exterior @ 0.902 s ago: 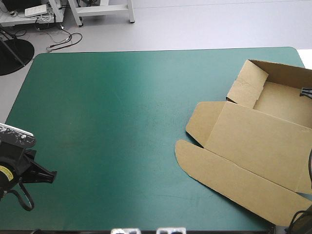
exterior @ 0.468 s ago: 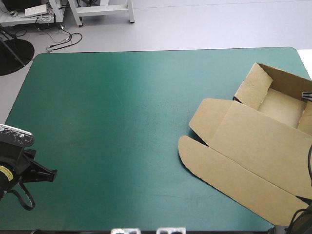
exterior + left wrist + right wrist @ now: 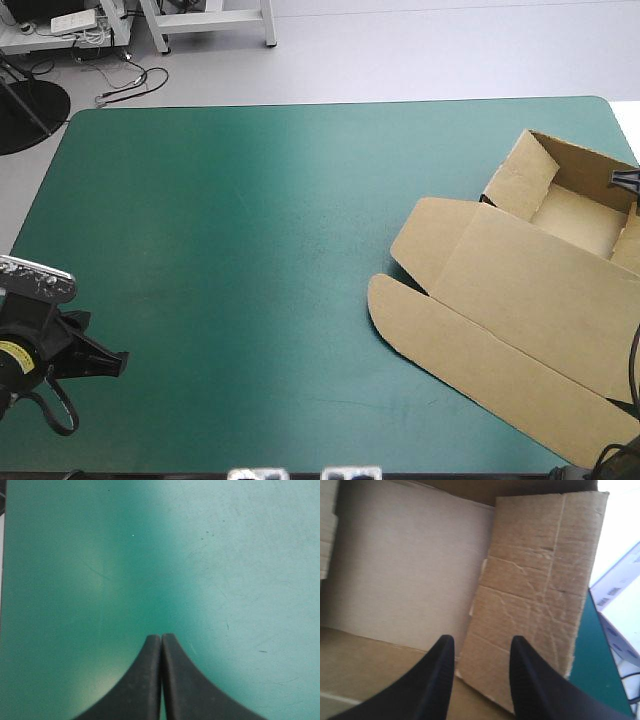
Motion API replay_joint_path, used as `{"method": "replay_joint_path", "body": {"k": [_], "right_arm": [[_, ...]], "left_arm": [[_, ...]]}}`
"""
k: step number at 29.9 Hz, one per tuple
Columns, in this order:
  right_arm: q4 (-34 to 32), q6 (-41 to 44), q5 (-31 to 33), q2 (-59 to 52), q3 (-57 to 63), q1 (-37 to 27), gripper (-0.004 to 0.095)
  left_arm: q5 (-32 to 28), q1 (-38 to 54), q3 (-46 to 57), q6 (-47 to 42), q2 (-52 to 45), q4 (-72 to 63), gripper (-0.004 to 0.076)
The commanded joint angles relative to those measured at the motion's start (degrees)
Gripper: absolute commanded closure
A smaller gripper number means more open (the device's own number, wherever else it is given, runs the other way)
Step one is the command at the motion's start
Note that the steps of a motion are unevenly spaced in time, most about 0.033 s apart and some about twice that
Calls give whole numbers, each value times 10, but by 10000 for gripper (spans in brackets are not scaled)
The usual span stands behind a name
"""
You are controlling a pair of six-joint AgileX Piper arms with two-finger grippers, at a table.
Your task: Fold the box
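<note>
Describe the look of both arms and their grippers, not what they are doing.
The left arm is black and blocky at the wrist, with a yellow round label on it. The left gripper has two broad matte black fingers, curved like fins and narrowing to rounded tips. The right gripper has the same black fin-shaped fingers; little of its arm shows.

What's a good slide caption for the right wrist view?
Right gripper, fingers open, at the brown box, a creased side flap just ahead of it.
</note>
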Motion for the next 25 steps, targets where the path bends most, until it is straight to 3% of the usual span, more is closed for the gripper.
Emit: {"method": "replay_joint_path", "body": {"k": [1,4,6,14,17,25], "right_arm": [[79,-17,7,-56,-16,-2,681],[156,-41,7,-81,-15,3,841],[166,-47,7,-100,-15,16,921],[141,-52,7,-197,57,105,921],[113,-52,4,-237,113,137,921],[109,-60,-41,-343,286,147,923]], "left_arm": [[-31,-1,-13,-5,2,-5,734],[-31,-1,-13,-5,2,-10,734],[-31,-1,-13,-3,2,-19,734],[-63,-1,-13,-1,-15,-89,734],[-63,-1,-9,48,-26,-127,734],[-89,-1,82,57,-73,-169,734]]}}
